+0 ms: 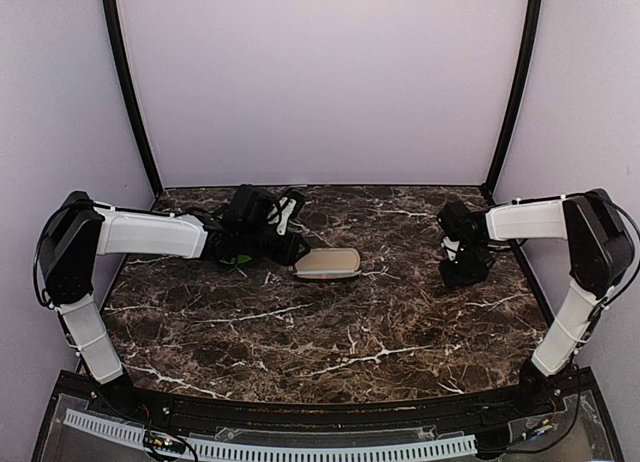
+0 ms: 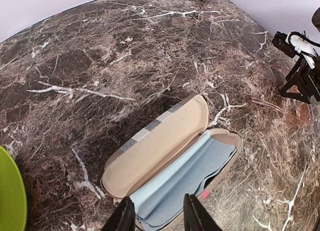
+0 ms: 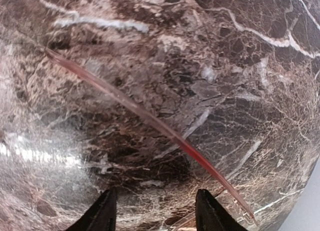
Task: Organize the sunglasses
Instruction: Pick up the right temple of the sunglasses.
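Observation:
A glasses case [image 2: 160,141] lies open mid-table, with a beige lining and a light blue cloth [image 2: 180,178] in its base. My left gripper [image 2: 159,203] hovers part open over the near end of the case [image 1: 326,264]. The sunglasses [image 2: 280,110], thin reddish and see-through, lie on the marble to the right of the case. My right gripper [image 1: 465,274] points down just over them. In the right wrist view one temple [image 3: 150,121] runs slantwise across the marble, and the right gripper [image 3: 155,197] stands open with only marble between its fingers.
A lime green object [image 2: 10,196] sits at the left, beside my left arm [image 1: 150,232]. The dark marble table [image 1: 330,332] ends at lilac walls behind and at both sides, with black posts in the back corners.

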Tool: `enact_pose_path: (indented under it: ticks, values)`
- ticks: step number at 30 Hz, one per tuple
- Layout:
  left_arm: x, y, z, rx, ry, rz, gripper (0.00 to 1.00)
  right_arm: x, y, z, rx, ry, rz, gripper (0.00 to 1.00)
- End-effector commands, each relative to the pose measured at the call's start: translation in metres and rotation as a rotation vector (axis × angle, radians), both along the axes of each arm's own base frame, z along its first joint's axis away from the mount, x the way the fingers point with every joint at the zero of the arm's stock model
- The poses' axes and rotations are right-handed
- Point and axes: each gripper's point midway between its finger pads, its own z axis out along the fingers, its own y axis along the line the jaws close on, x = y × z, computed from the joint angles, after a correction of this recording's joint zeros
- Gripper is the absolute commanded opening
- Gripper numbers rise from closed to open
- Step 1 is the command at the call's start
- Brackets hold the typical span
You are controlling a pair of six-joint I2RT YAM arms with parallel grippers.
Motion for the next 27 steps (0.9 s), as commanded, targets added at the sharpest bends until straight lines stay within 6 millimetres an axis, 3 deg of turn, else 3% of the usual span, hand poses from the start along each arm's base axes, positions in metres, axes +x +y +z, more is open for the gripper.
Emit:
enact_pose_path:
  ticks: [1, 6, 9, 12, 18, 27]
  values:
    - [-0.005, 0.004, 0.017, -0.016, -0.031, 0.0, 0.34, -0.005, -0.001, 0.012, 0.011, -0.011, 0.002, 0.5]
    - [-0.007, 0.003, 0.015, -0.021, -0.018, -0.004, 0.34, -0.01, 0.015, 0.024, 0.086, -0.04, 0.019, 0.48]
    - [-0.009, 0.004, 0.013, -0.027, -0.011, -0.003, 0.34, -0.001, 0.012, 0.047, 0.08, -0.12, 0.012, 0.55]
    - [-0.012, 0.003, 0.011, -0.036, 0.004, -0.008, 0.34, 0.009, 0.005, 0.056, 0.066, -0.142, 0.007, 0.64]
    - [-0.015, 0.004, 0.011, -0.044, 0.009, -0.008, 0.34, 0.018, -0.014, 0.035, 0.007, -0.07, 0.01, 0.71]
    - [-0.017, 0.005, 0.01, -0.043, 0.011, -0.01, 0.34, 0.023, -0.03, 0.01, -0.042, 0.01, 0.021, 0.68]
